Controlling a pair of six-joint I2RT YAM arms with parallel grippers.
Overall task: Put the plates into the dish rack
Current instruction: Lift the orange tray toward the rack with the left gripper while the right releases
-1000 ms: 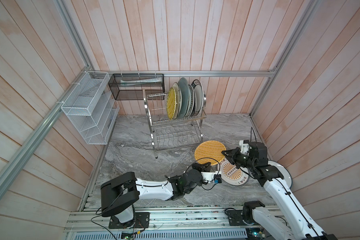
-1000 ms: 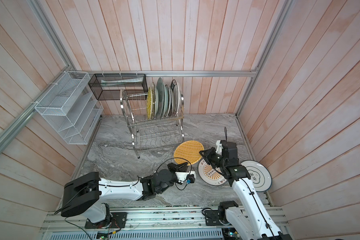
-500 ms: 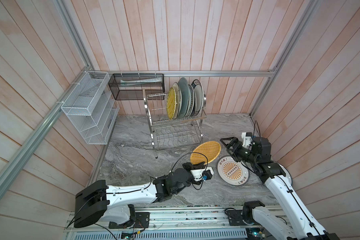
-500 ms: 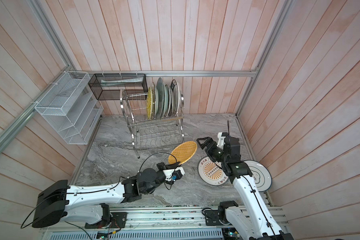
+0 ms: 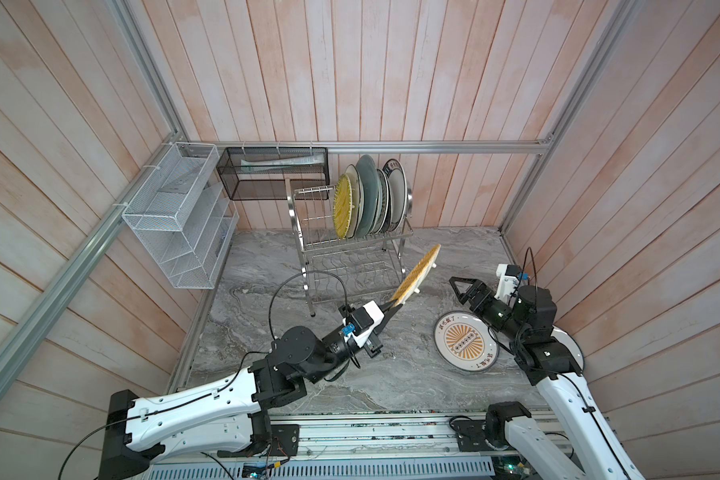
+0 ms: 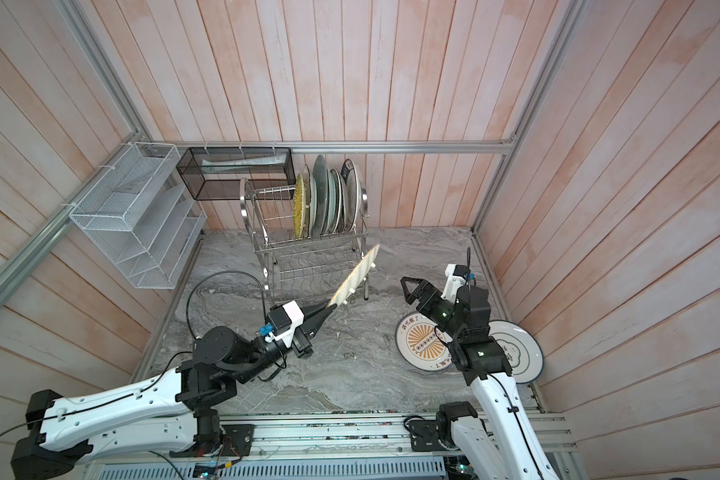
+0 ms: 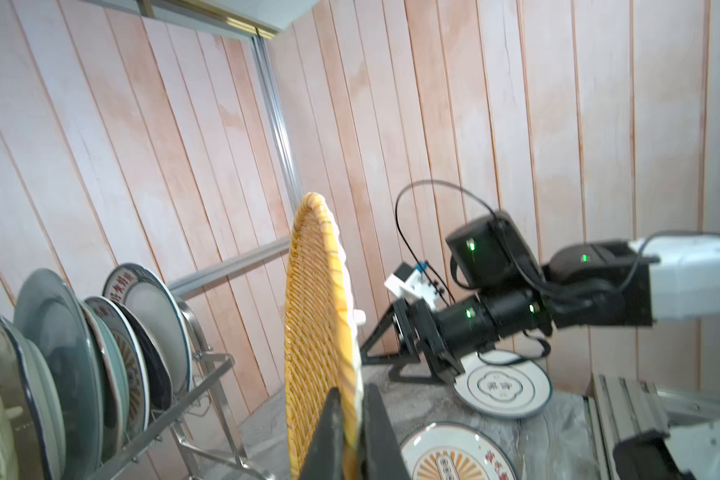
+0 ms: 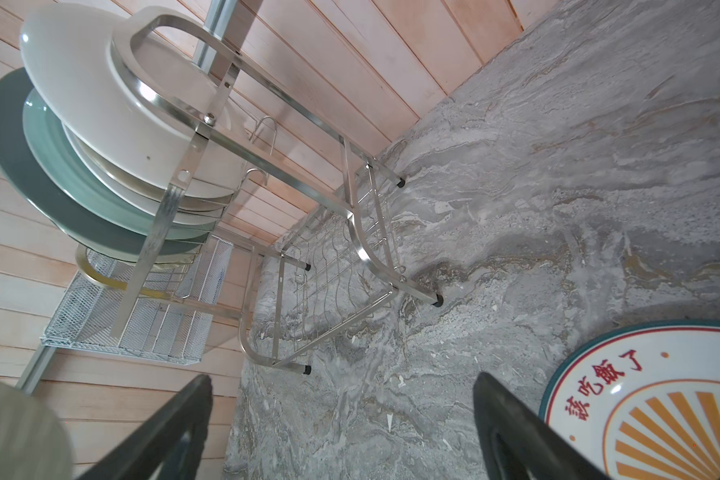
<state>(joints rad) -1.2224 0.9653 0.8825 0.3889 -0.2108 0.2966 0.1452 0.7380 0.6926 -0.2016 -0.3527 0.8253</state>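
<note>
The left gripper [image 5: 391,309] grips the woven plate [image 5: 417,275] by its rim, edge-up in the air just before the rack [image 5: 350,270]. To the right, the right gripper [image 5: 458,289] hangs wide open and empty near the sunburst plate [image 5: 466,341], flat on the table [image 5: 267,257] beside the ringed plate [image 6: 520,353]. Farther back, the rack's top tier holds about 8 plates [image 5: 366,199], so 3 seem left: 1 held, 2 lying.

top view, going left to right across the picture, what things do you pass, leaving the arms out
white mesh organizer → black mesh basket → dish rack → woven plate → sunburst plate → blue-ringed plate
</note>
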